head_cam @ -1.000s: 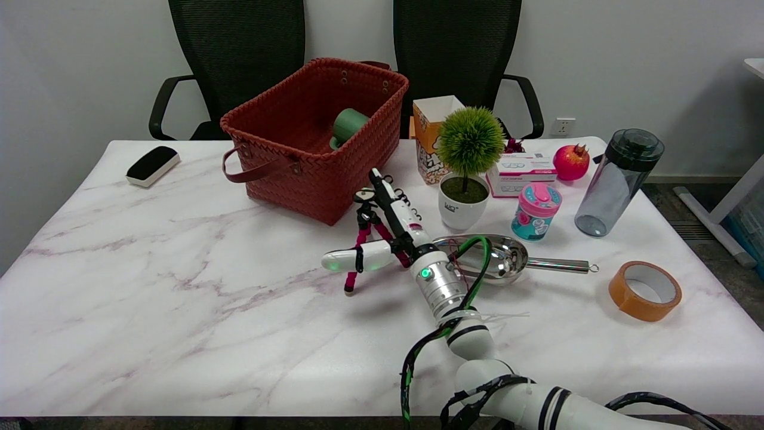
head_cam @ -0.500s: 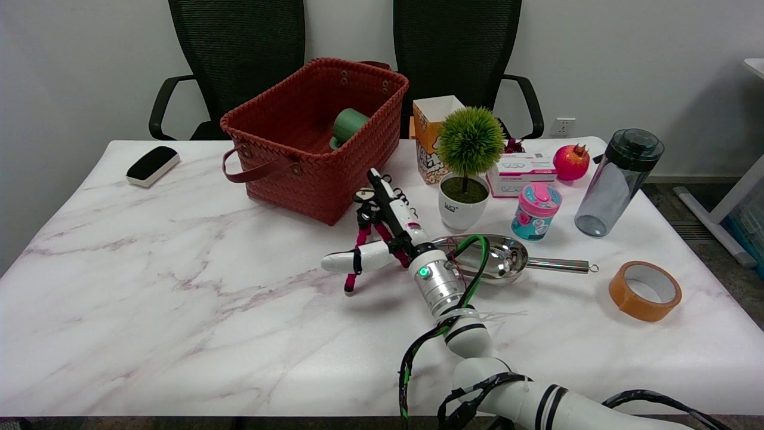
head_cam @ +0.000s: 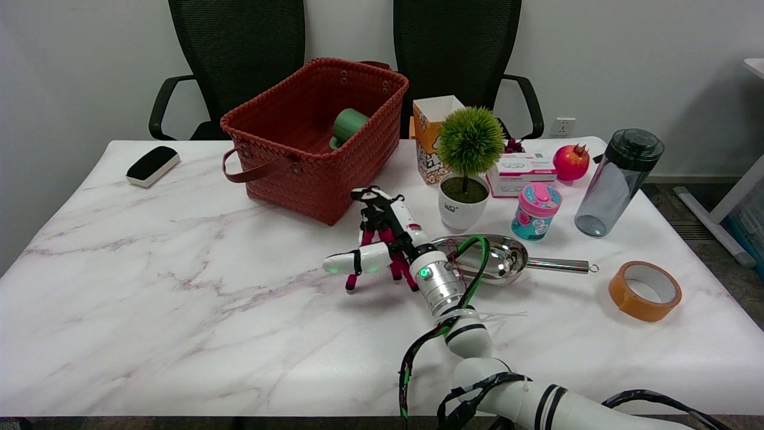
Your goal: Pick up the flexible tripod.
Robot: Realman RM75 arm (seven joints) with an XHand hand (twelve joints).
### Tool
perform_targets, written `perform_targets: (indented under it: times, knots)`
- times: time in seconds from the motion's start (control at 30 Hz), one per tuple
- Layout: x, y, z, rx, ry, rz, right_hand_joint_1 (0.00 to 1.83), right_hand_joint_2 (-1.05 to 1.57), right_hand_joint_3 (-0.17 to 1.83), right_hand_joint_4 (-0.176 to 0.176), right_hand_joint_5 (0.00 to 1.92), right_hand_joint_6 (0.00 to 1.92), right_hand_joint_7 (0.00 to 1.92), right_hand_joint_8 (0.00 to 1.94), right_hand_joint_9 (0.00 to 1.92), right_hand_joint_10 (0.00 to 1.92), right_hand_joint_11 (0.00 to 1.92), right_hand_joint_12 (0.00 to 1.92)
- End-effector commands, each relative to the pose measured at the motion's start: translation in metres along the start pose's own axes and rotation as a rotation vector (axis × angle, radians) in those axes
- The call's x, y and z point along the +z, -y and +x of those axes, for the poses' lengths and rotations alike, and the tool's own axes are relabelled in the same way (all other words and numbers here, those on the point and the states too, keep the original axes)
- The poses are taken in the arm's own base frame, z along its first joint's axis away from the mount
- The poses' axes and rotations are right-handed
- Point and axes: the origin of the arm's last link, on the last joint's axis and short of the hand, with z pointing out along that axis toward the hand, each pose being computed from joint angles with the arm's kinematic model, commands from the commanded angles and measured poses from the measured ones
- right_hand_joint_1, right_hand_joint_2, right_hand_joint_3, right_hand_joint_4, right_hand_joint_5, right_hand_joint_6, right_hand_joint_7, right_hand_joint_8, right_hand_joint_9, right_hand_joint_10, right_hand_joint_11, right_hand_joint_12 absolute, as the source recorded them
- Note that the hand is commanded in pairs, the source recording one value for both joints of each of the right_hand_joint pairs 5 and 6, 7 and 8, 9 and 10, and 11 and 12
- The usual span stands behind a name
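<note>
The flexible tripod (head_cam: 365, 234), with pink-and-black bendy legs and a black head, stands on the marble table just in front of the red basket. My right hand (head_cam: 401, 230) reaches it from the lower right. Its fingers (head_cam: 382, 200) curl over the tripod's head, and the thumb (head_cam: 355, 261) crosses in front of the legs. The hand grips the tripod. The leg tips (head_cam: 351, 288) look to be at the tabletop. The hand hides the tripod's right side.
A red woven basket (head_cam: 268, 110) with a green cup (head_cam: 349, 124) stands behind the tripod. To the right are a potted plant (head_cam: 468, 179), a metal scoop (head_cam: 498, 258), a pink-lidded cup (head_cam: 535, 212), a dark bottle (head_cam: 618, 182) and an orange tape roll (head_cam: 644, 291). An eraser (head_cam: 152, 165) lies far left.
The fingers, stretched out past the tripod before, have curled in over its head. The tripod's legs have shifted slightly, and more of them show beside the wrist.
</note>
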Motion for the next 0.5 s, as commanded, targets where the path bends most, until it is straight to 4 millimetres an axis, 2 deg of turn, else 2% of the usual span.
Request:
perform_targets:
  times: [0.03,0.17,0.37,0.4,0.43,0.47,0.5]
  knots:
    - [-0.001,-0.003,0.0,0.0,-0.007,-0.007,1.03,0.16,0.27,0.0,0.76,0.76,1.55,1.55,1.46,1.46,1.92,1.92]
    - [-0.002,-0.003,0.0,-0.002,-0.009,-0.005,1.03,0.26,0.37,0.0,1.17,1.17,1.74,1.74,1.66,1.66,1.92,1.92]
    - [-0.004,-0.002,0.002,-0.007,-0.025,0.002,1.06,0.34,0.48,0.0,1.56,1.56,1.92,1.92,1.82,1.82,1.92,1.92]
    - [-0.011,0.048,-0.025,0.108,0.018,0.136,1.08,0.34,0.5,0.0,1.61,1.61,1.92,1.92,1.85,1.85,1.92,1.92]
    - [-0.006,0.016,-0.007,0.031,-0.018,0.055,1.08,0.33,0.51,0.0,1.65,1.65,1.92,1.92,1.86,1.86,1.92,1.92]
    - [-0.005,-0.001,0.003,-0.008,-0.039,0.011,1.09,0.32,0.53,0.0,1.7,1.7,1.92,1.92,1.88,1.88,1.92,1.92]
    - [-0.006,0.0,0.004,-0.008,-0.046,0.015,1.1,0.3,0.54,0.0,1.73,1.73,1.92,1.92,1.9,1.9,1.92,1.92]
